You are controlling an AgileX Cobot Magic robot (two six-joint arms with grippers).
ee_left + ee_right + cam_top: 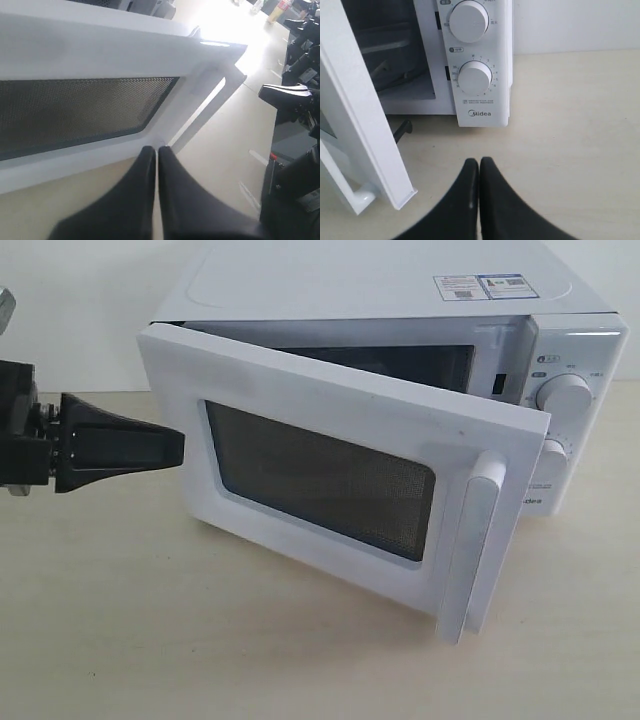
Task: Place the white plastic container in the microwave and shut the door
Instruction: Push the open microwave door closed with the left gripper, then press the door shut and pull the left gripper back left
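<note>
Nearest us in the exterior view, at nine o'clock: the left gripper (181,448). Black jaws are pressed together, clenched on nothing, pointing toward three o'clock. Its tip lies over the hinge-side margin of the door (330,485); we cannot tell whether it touches. The left wrist view shows the fingers (135,190) tight together, tips just off the white frame beside the mesh window (75,107).

Right gripper (479,161): we see it through its own wrist camera only. It is clamped flat, empty, low over the beige table (570,125), aimed at the control panel and apart from it.

The door is ajar, roughly halfway. It is hinged at the nine o'clock side, with the free edge out toward five o'clock. A tall white bar handle (478,540) runs along its four o'clock end.

Behind it sits the microwave (400,300), white, square on the table. The panel at three o'clock carries the upper dial (565,395). The lower dial (556,450) is beneath it, partly hidden by the door's corner.

Inside the cavity, through the gap in the right wrist view, we note a pale, translucent, rimmed box. This is the white plastic container (387,47), dim, sitting within the chamber. The exterior view gives only darkness there.

Farthest, at one o'clock on the oven's top, are two stickers (485,286), side by side.
</note>
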